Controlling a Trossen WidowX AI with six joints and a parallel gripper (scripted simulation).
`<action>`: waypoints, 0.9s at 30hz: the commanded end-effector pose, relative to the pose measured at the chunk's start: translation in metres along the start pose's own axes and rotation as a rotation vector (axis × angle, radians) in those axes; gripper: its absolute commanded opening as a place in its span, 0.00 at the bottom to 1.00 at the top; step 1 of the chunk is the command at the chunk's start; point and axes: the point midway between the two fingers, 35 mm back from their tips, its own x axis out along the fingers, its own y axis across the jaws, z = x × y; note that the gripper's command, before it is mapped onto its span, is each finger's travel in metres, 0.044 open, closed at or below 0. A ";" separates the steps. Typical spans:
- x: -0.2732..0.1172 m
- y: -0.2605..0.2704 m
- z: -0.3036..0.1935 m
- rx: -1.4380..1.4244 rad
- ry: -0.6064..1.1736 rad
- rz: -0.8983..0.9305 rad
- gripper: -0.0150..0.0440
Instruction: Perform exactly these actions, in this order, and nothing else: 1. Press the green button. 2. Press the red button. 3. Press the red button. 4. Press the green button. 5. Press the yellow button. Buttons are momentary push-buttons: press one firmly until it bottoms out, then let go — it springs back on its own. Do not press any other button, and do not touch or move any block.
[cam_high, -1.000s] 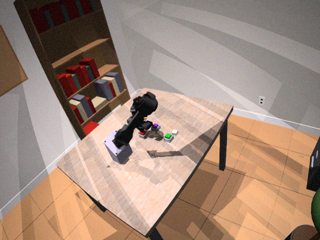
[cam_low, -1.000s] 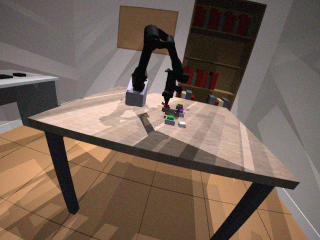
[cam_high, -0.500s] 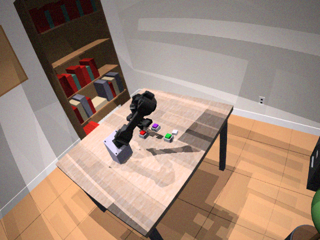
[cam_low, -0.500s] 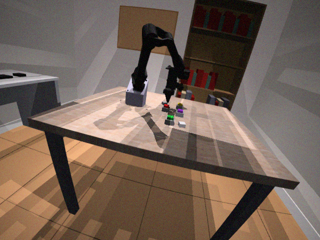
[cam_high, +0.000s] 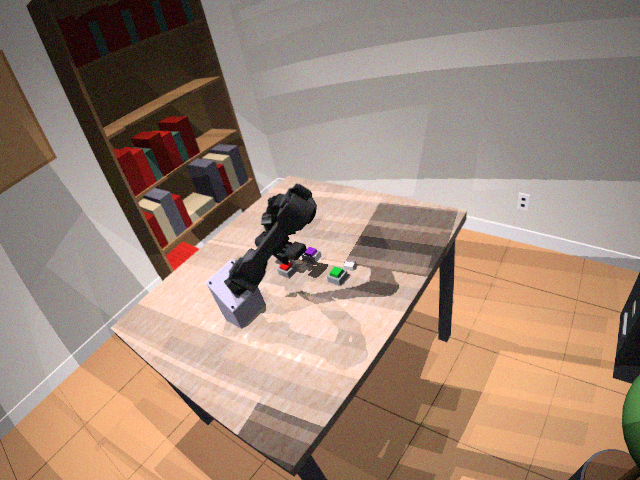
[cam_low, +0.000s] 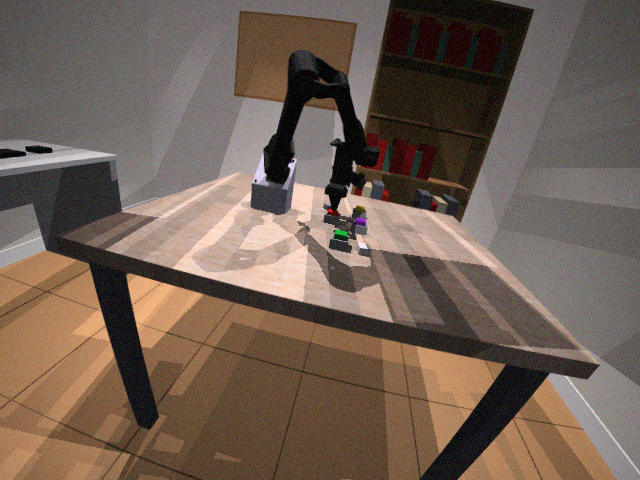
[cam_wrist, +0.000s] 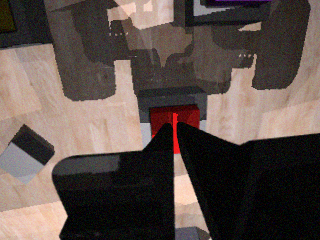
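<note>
The table (cam_high: 248, 356) (cam_low: 248, 279) looks like smooth, streaky-grained wood with a slight sheen. The arm (cam_high: 276, 237) (cam_low: 292, 111) appears to be black plastic, and the gripper (cam_low: 334, 206) (cam_wrist: 173, 129) has a faintly glossy finish.

In the top, exterior and wrist views of my workspace, I find no legible text, label, brand, number or sign. The spines of the books (cam_high: 175, 139) (cam_low: 403, 155) on the bookshelf (cam_high: 227, 103) (cam_low: 374, 87) are too small and coarse for me to read any lettering.
</note>
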 end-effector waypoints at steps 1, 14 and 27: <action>0.004 -0.001 -0.003 -0.011 0.007 -0.011 0.29; 0.004 -0.001 -0.003 -0.011 0.007 -0.011 0.29; -0.029 -0.001 -0.003 -0.011 0.007 -0.009 0.29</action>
